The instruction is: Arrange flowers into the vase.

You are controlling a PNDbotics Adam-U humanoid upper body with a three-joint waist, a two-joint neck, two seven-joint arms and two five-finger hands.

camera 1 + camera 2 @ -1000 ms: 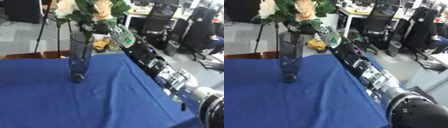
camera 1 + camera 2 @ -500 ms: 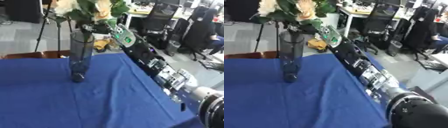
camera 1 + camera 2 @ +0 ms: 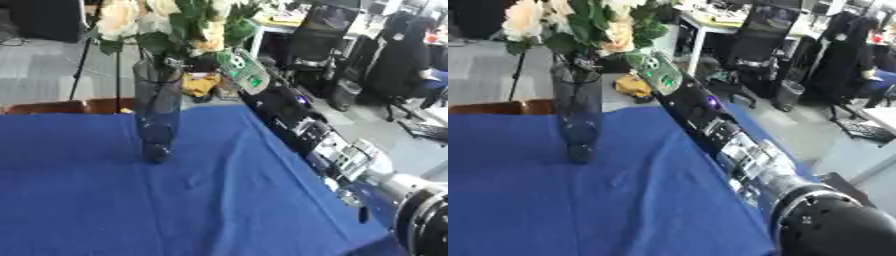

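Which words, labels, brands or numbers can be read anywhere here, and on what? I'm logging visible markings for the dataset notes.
None can be read.
Right arm: small coloured patches on its modules, too blurred to read as text.
Green panel near the right hand: pale marks, unreadable.
Vase, flowers, blue cloth: no writing visible.

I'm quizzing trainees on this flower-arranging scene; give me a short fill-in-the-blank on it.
1. The tablecloth is ____ in colour.
2. The vase stands ____ on the cloth.
3. The flowers sit in the vase's ____.
4. The arm reaching to the bouquet is the robot's ____ arm.

Missing words: blue; upright; top; right
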